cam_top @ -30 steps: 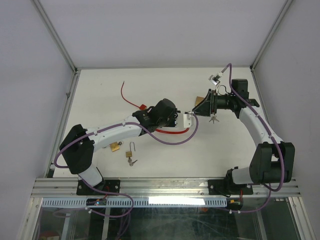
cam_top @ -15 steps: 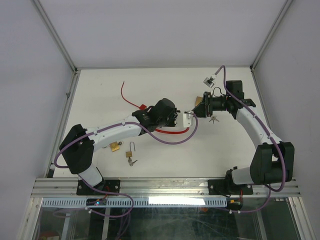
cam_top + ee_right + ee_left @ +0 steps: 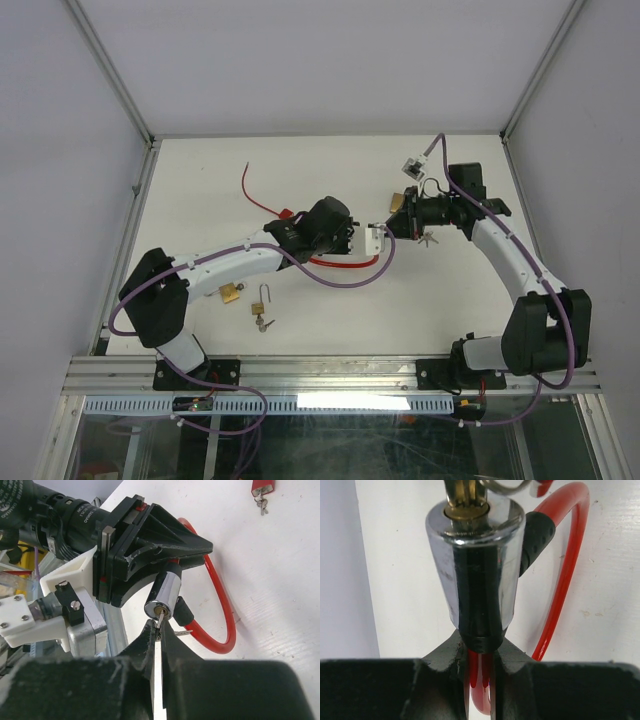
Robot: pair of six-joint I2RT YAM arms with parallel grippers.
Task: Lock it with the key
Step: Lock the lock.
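**Right Gripper Closed on the Key**

A second earlier the right gripper (image 3: 159, 630) had stood wide, back from the lock. It had since moved in and pinched narrowly onto the small metal key (image 3: 159, 622). The left gripper (image 3: 479, 641) had not shifted. It was clamped on the cable of the chrome cylinder lock (image 3: 475, 565), held above the middle of the white table (image 3: 330, 170), a little toward the right edge.

The top view hid the lock under the two wrists and showed only the red plastic-coated cable (image 3: 345, 263) looping toward the near edge. It alone showed a brass padlock (image 3: 230, 293) near the near-left corner. The right wrist view showed the key seated in the keyhole. The left wrist view showed the red cable just below the cylinder's black base gripped between the fingers.
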